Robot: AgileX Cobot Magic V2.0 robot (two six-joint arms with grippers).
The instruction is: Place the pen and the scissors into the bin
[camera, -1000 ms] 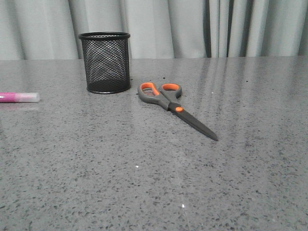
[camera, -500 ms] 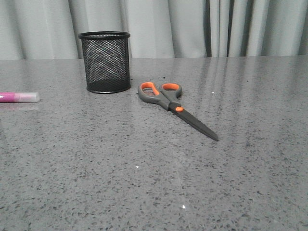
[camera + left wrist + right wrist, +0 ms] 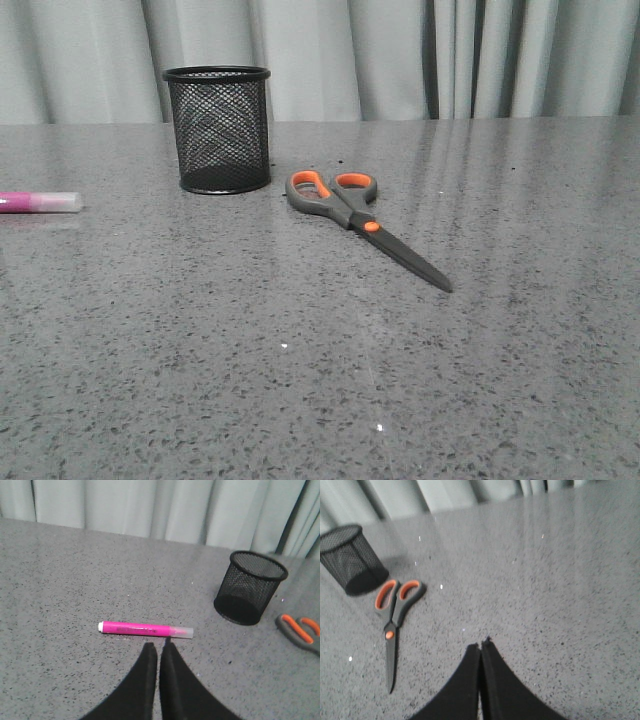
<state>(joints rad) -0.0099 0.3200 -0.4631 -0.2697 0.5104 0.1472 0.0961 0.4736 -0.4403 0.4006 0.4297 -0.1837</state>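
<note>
The pink pen lies flat at the table's left edge, its whitish cap pointing toward the bin. The black mesh bin stands upright at the back left. Right of it lie the scissors, blades closed, orange-lined handles nearest the bin. My left gripper is shut and empty, hovering high above the table, well short of the pen. Shut and empty too, my right gripper hangs over bare table, well to the side of the scissors. Neither gripper appears in the front view.
A grey speckled table carries everything. Pale curtains hang along its far edge.
</note>
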